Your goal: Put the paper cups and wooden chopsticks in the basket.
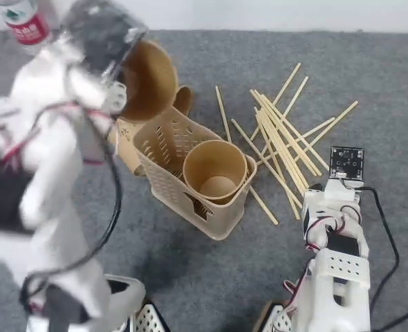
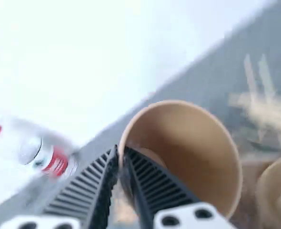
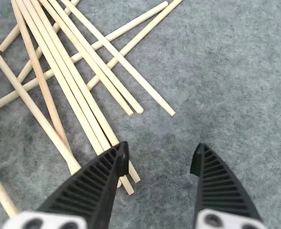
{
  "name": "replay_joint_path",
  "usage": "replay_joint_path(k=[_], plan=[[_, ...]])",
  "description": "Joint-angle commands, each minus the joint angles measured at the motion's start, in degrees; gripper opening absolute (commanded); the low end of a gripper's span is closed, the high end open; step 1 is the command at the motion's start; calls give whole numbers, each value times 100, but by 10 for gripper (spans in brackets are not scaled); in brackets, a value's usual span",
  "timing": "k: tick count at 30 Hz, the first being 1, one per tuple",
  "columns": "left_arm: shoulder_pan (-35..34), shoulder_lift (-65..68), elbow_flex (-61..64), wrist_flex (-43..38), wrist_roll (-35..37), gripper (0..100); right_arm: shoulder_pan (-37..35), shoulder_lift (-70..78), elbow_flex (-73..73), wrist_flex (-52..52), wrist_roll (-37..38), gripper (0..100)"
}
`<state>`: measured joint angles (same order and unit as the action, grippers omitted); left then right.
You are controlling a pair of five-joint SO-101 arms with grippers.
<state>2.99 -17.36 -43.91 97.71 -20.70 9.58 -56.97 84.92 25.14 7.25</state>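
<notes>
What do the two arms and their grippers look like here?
The left arm and right arm are white moulded shells trailing black cables and red wires. The left gripper and right gripper have black, ribbed, pointed fingers on white mounts.

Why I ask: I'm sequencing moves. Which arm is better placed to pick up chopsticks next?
Right. The right end effector is open above the carpet, loose chopsticks right beside it. The left end effector is shut on a paper cup, raised by the basket.
</notes>
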Motion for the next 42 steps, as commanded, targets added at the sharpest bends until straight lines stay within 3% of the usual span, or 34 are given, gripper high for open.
replay_joint_path(k=[1,5,9,13,24,29,32,36,42], plan=[[404,-475,-145,-167,1820,12,-22,-110,-62,-101,-26,220],[738,-431,57,202,2936,12,-22,-110,-62,-84,-26,220],[1486,-378,954,299,3420,12,-22,-110,-62,-84,-26,220],[1890,-281,1578,53,3657,12,-13,-110,-62,-75,-26,220],[2145,-79,2782,-114,4290,13,-31,-110,-62,-101,-26,220],[2576,-97,3002,9,4264,17,-31,-110,-62,-101,-26,220],[2567,-97,3002,299,4123,111,-13,-110,-62,-101,-26,220],[1741,-422,3029,299,3604,270,-13,-110,-62,-92,-26,220],[642,-1134,3029,273,2303,276,-31,-110,-62,-92,-26,220]])
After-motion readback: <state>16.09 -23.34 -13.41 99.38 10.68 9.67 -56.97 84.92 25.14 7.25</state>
